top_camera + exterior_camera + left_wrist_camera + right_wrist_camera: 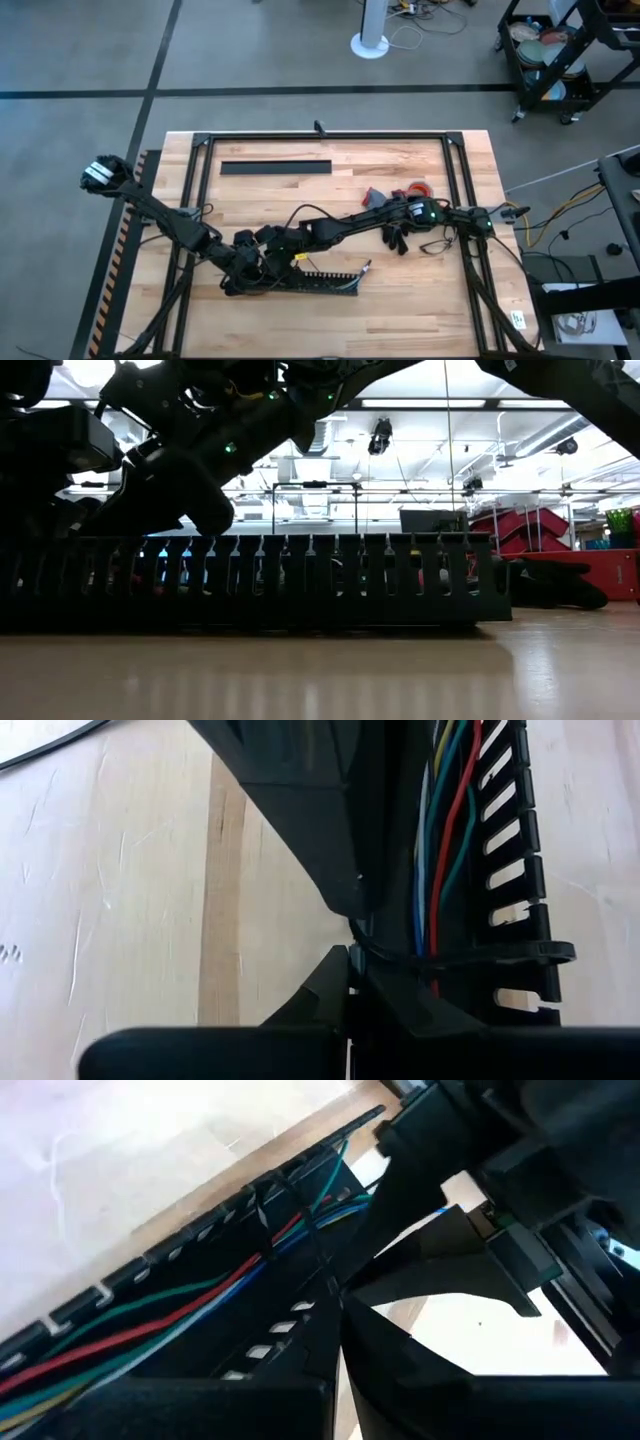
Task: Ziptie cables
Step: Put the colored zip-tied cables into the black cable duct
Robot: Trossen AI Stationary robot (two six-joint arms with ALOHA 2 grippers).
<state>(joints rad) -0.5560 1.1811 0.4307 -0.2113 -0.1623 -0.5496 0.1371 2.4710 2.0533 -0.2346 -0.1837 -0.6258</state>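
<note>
Two grippers crowd over one end of the black comb-toothed duct [325, 280], which lies near the front edge of the wooden table [400, 310]. In the high view it runs lengthwise across, left to right. The cables [440, 850], a handful of thin red, blue, green and yellow wires, lie inside the duct along that same axis.

A ziptie [480, 958] is looped across them at right angles, its head jutting past the toothed wall. Its thin tail leads straight to the left gripper [350, 965], just beside the bundle. That gripper's fingers are drawn together to a point and seem to pinch the tail, though the contact itself is too dark to be sure.

The right gripper [338, 1302] reaches in from the right side of the table. Its fingers are also pressed together, with the tips down at the wires right beside the loop. I cannot tell what, if anything, it grips.

I judge the left gripper to be the better placed. Tightening means pulling the tail away from the duct, crosswise to the wires.
</note>
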